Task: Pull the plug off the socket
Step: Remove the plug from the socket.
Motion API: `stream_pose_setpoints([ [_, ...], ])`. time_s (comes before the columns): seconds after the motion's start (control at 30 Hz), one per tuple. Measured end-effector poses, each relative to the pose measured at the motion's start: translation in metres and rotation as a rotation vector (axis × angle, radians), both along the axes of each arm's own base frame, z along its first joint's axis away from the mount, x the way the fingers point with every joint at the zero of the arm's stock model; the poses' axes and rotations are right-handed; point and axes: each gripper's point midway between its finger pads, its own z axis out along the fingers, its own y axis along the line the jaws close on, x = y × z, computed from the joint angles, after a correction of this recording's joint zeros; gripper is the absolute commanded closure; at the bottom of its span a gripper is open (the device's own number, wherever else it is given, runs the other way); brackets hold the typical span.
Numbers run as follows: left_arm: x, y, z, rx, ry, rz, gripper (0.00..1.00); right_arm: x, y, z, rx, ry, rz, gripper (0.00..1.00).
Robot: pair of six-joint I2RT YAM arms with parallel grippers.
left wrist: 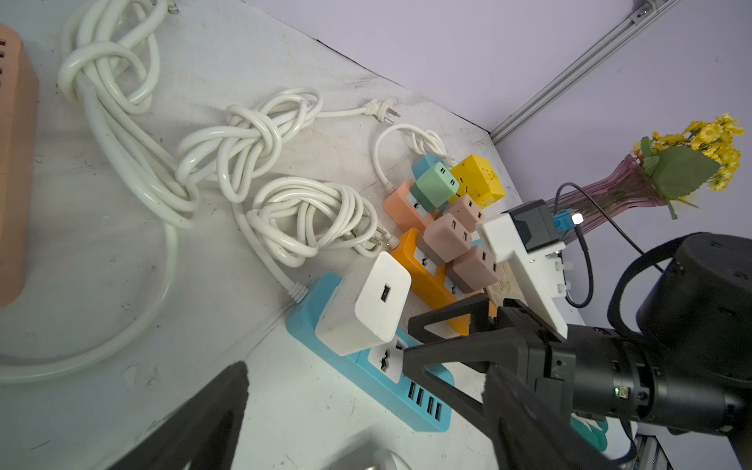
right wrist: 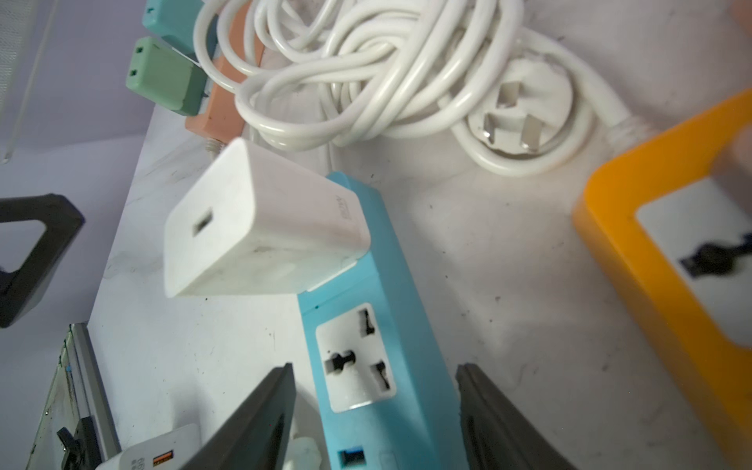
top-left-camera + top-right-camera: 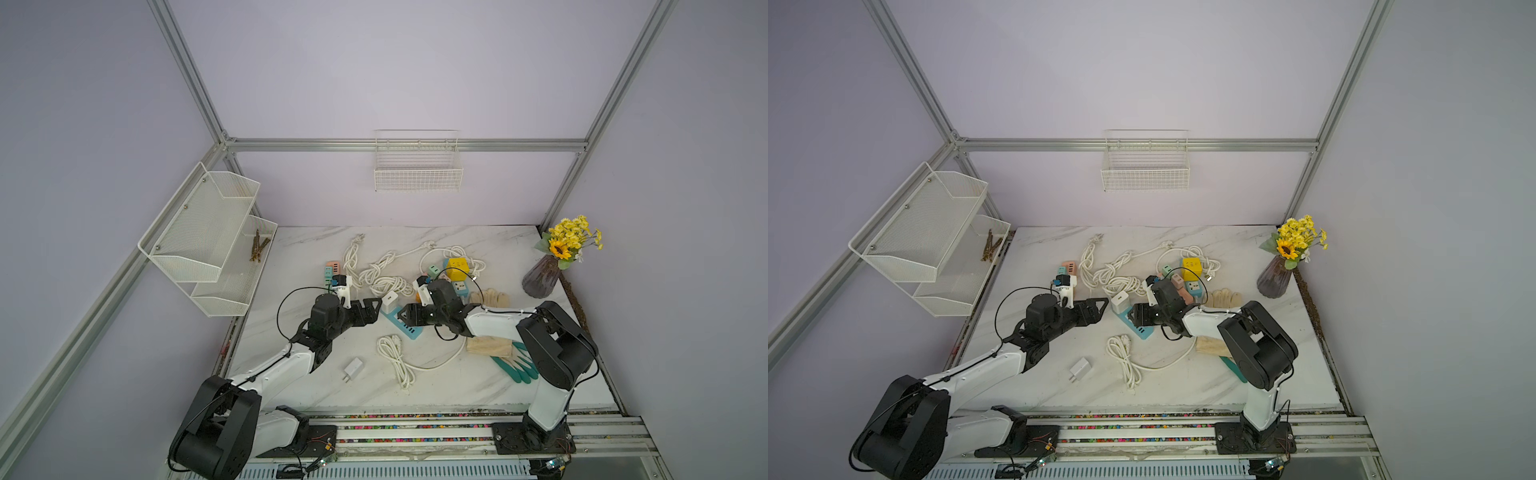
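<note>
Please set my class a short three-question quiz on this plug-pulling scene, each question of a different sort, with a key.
1. True or false: the white charger is plugged into the orange power strip.
2. The right gripper stands: A) open, astride the blue power strip; B) shut on the white charger; C) over the vase.
3. Fill in: the left gripper is empty and ____.
Key: 1 false, it sits in the blue power strip; 2 A; 3 open.

Soft light, faint shadows — left wrist cam sharp
</note>
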Motion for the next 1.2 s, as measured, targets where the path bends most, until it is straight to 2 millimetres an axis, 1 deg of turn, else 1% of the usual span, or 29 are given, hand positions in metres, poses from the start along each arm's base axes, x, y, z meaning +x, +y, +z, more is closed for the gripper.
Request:
stream_pose_setpoints([
  [0.13,0.001,-0.006,-0.003,0.029,0.008,-0.025,0.1,-0.002,0.001,-0.006,-0.021,0.024,0.017,0.45],
  [0.23,0.001,-0.011,-0.002,0.062,0.007,-0.049,0.1,-0.003,0.002,-0.01,-0.024,0.037,0.029,0.47],
  [0.27,0.001,-0.013,-0.001,0.076,0.003,-0.056,0.12,-0.003,0.003,-0.01,-0.023,0.042,0.032,0.47],
  [0.33,0.001,-0.017,0.0,0.122,-0.005,-0.077,0.13,-0.003,0.003,-0.01,-0.022,0.047,0.036,0.48],
  [0.4,0.002,-0.021,0.002,0.172,-0.023,-0.094,0.13,-0.004,0.004,-0.01,-0.022,0.048,0.04,0.51],
  [0.5,0.006,-0.023,0.001,0.267,-0.038,-0.103,0.12,-0.005,0.005,-0.01,-0.018,0.053,0.047,0.52],
  [0.6,0.011,-0.024,-0.006,0.358,-0.036,-0.109,0.12,-0.005,0.007,-0.01,-0.013,0.059,0.054,0.52],
  [0.73,0.018,-0.027,-0.029,0.469,0.004,-0.129,0.14,-0.005,0.009,-0.01,-0.008,0.064,0.061,0.53],
  [0.8,0.022,-0.032,-0.04,0.515,0.026,-0.145,0.17,-0.006,0.009,-0.01,-0.006,0.067,0.064,0.53],
  [0.87,0.025,-0.037,-0.048,0.554,0.039,-0.163,0.18,-0.006,0.01,-0.01,-0.004,0.069,0.067,0.56],
  [0.9,0.026,-0.04,-0.05,0.572,0.04,-0.17,0.21,-0.006,0.01,-0.01,-0.002,0.071,0.069,0.56],
  [0.93,0.028,-0.042,-0.052,0.588,0.041,-0.177,0.24,-0.006,0.011,-0.01,0.001,0.072,0.071,0.56],
  [1.0,0.032,-0.046,-0.055,0.615,0.045,-0.184,0.26,-0.006,0.012,-0.01,0.004,0.075,0.075,0.56],
  [1.2,0.044,-0.047,-0.059,0.67,0.062,-0.183,0.4,-0.006,0.015,-0.01,0.012,0.081,0.086,0.57],
])
